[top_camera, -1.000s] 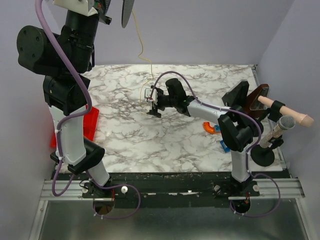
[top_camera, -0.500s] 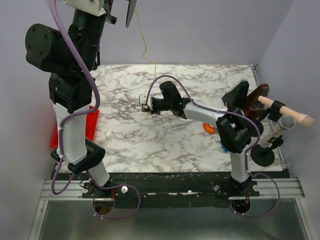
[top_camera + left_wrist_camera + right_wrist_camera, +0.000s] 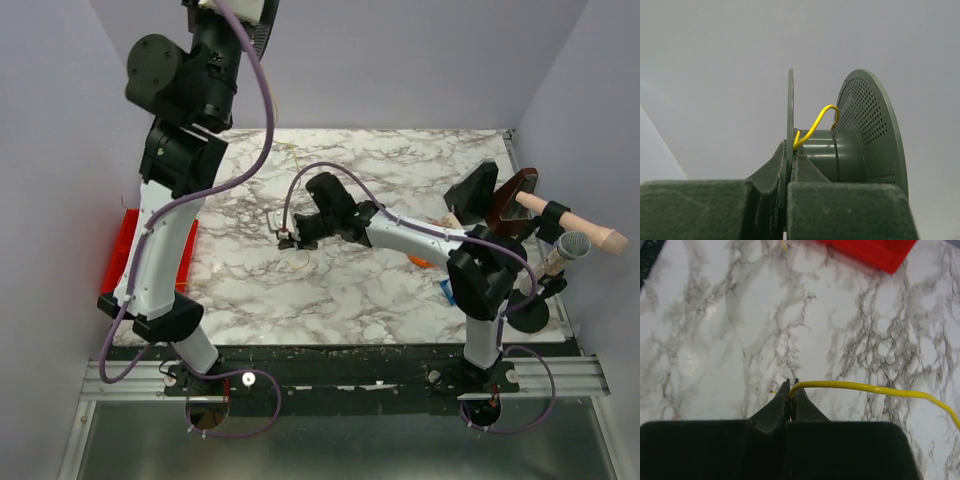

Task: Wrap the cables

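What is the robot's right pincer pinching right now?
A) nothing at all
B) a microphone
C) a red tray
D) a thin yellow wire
D: in the right wrist view the right pincer is shut on the thin yellow wire, which trails off to the right over the marble table; the left pincer grips a dark spool instead.

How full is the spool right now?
Nearly empty: in the left wrist view the spool hub is bare, with one wire loop.
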Controlling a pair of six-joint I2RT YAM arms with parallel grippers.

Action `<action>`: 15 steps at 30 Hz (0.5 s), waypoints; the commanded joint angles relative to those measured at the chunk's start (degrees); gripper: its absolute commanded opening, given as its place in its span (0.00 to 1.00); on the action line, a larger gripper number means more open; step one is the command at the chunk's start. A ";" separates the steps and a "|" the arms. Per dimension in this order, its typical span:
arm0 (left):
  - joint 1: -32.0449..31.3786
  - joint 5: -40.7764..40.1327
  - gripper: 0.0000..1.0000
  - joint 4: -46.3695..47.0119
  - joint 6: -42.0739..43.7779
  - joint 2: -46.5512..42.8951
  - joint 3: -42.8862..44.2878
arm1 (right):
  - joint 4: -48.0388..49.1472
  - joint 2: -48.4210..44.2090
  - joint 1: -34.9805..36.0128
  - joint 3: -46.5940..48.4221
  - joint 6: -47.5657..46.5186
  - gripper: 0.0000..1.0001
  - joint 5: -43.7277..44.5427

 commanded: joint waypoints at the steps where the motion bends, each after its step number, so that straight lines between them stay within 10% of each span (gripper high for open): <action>1: 2.36 -1.63 0.00 6.19 -3.28 6.42 -1.99 | -11.45 -4.14 4.85 5.05 -2.30 0.01 -3.29; 15: 5.71 3.81 0.00 5.40 -14.81 27.70 -1.98 | -23.86 -25.31 7.84 14.81 3.48 0.01 -1.20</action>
